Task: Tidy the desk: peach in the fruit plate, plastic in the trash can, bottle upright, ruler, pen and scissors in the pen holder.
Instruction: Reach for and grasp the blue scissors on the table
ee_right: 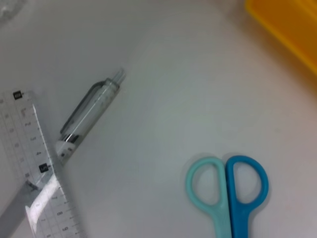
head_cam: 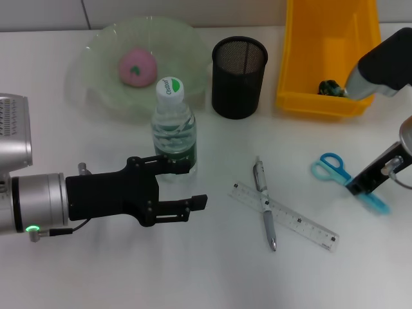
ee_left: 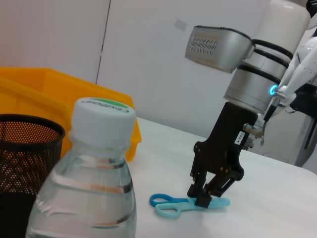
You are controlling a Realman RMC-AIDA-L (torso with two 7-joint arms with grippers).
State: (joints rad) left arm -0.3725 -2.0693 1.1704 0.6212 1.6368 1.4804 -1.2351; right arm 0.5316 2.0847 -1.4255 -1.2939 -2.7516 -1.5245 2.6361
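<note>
The peach (head_cam: 136, 67) sits in the fruit plate (head_cam: 96, 77) at the upper left of the head view, and something dark, probably the plastic, lies in the yellow trash can (head_cam: 322, 96) at the upper right, so those 2 jobs look done. The bottle (head_cam: 172, 122) stands upright on the counter (head_cam: 193, 270) just below the plate, and the left gripper (head_cam: 190, 183) rests at the lower left with its fingers apart, 1 finger close beside the bottle's base but not clamping it, which reads as a release that leaves the bottle standing. The mesh pen holder (head_cam: 239, 76) in the upper middle appears empty; the ruler (head_cam: 290, 219) and pen (head_cam: 265, 205) lie crossed at the lower centre, the pen across the ruler. The right gripper (ee_left: 203, 196) is down on the blade end of the scissors (head_cam: 344, 177) at the right, its fingers drawn close over the blades, likely to lift them handles-out toward the holder; whether they are fully clamped I cannot tell.
</note>
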